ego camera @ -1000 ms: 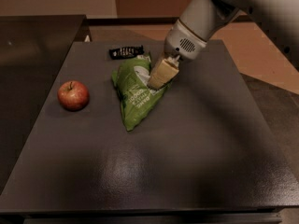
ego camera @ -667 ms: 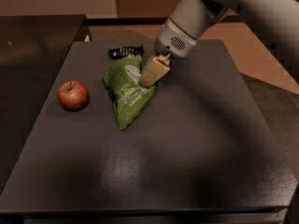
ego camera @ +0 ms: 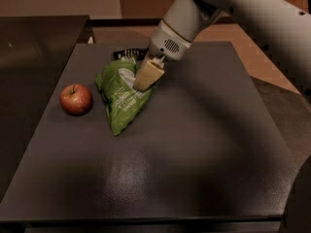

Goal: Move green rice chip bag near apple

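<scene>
The green rice chip bag (ego camera: 121, 101) lies crinkled on the dark table (ego camera: 204, 149), its narrow end pointing toward the front. The red apple (ego camera: 76, 99) sits upright to its left, a small gap between them. My gripper (ego camera: 145, 78) comes down from the upper right, its tan fingers opening at the bag's upper right edge. The white arm stretches back toward the top right.
A small black wrapped snack bar lies just behind the bag near the table's far edge. A darker counter (ego camera: 34, 47) adjoins the table on the left. The table's right edge drops off to a brown floor.
My gripper has moved left with the bag in it. The bag now lies much closer to the apple. The apple has not moved.
</scene>
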Controlling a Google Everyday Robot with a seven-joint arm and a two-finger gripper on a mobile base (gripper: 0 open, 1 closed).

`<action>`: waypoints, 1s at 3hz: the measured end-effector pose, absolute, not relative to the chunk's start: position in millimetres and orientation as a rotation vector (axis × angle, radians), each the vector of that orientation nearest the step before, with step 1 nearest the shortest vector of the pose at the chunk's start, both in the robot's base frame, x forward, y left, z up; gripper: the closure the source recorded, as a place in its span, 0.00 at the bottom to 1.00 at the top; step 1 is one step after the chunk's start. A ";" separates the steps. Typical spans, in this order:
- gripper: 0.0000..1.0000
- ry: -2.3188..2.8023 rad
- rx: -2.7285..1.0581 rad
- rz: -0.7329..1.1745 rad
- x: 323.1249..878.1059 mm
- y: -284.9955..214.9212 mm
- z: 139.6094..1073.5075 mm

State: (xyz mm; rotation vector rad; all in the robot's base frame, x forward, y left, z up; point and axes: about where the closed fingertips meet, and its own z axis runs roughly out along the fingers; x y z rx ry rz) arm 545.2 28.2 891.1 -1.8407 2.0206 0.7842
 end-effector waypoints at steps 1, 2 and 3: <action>0.36 2.017 -1.846 0.791 545.8 35.9 886.0; 0.13 2.015 -1.845 0.791 546.4 37.6 885.5; 0.00 2.012 -1.844 0.791 546.9 39.6 884.7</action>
